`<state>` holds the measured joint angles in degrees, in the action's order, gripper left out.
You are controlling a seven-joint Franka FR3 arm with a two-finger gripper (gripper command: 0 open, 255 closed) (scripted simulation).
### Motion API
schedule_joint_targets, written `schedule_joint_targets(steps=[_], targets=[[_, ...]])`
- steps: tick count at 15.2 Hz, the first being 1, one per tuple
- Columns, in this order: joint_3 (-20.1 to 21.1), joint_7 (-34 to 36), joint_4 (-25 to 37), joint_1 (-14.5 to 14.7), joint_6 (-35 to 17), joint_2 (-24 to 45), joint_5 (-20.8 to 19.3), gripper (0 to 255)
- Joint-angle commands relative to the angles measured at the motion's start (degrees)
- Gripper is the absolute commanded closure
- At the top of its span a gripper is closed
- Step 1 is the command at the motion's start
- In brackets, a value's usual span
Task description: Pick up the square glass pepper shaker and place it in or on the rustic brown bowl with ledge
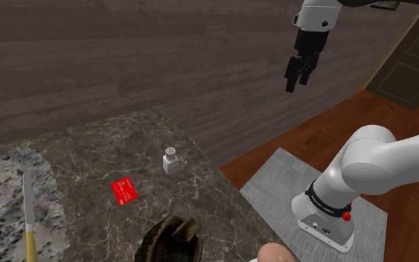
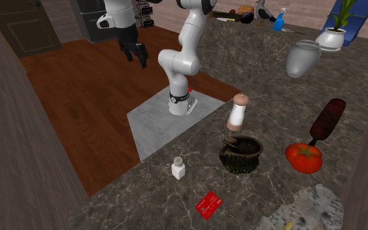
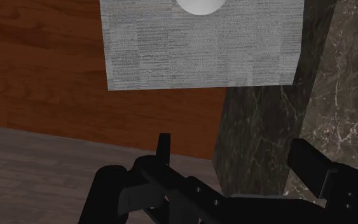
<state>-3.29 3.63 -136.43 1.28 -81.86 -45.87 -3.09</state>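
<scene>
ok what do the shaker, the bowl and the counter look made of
Shaker: plain matte white with a holed cap; material unclear. Bowl: dark brown, rough, ridged wall, possibly wood or coarse clay. Counter: dark stone, marble-like by its pale veins, smooth.

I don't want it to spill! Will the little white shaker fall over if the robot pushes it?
It may tip if pushed high: the shaker stands upright, taller than wide. Its boxy sides likely give the gripper a steady hold.
</scene>
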Motion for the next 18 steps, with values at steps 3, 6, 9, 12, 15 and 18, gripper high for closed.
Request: schedule_joint_targets(steps=[3,6,9,12,15,18], targets=[[1.90,2.30,-0.51,0.80,-2.22,2.09,1.77,0],[4.69,5.62,-0.75,1.99,-5.62,5.76,4.23,0],[7.39,8.82,-0.33,3.14,-9.04,10.00,6.39,0],[9.97,11.91,0.74,4.21,-12.40,14.77,8.19,0],[12.45,14.93,2.46,5.15,-15.60,19.98,9.56,0],[14.79,17.94,4.83,6.00,-18.57,25.56,10.44,0]])
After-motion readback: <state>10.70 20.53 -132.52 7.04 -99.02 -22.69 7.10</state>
